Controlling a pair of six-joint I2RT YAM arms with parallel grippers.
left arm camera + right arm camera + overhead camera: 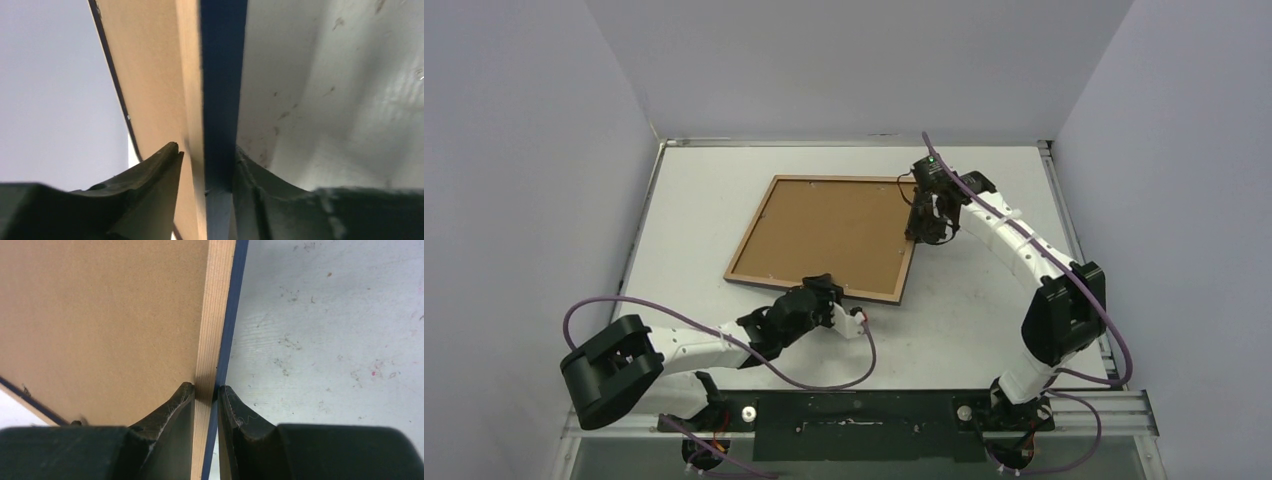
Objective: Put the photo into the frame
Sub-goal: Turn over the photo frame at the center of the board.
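From above: the frame (751, 230) held back-up above the table (984, 330), spanning the gap between the two tools, brown backing board (824, 235) facing the camera; left gripper (832, 292) at its near edge, right gripper (921, 232) at its right edge, well apart from each other. No sign of the photo beside, ahead of or behind either tool (perhaps under the board, perhaps elsewhere; cannot tell). From the left wrist: wood-brown back and navy front of the frame (220, 75) running straight ahead between the fingers, one finger close against each face, picture blurred; cannot tell whether clamped or merely near. From the right wrist: fingers pressed together on the frame's rim (212, 315), wood side against one finger, navy side against the other, a firm pinch by the look of it; backing board (100, 315) spreading away beyond the wood-side finger, scuffed table beyond the other. Judged from this: both tools on the frame, photo unseen, so no calling the insertion done; if not done, left to do: lifting out the board, laying in the photo, closing the back. Step in hand, at a guess: a two-sided hold for lifting or turning the frame. No brand, label or readable writing in any view; only specks and scratches on the table.
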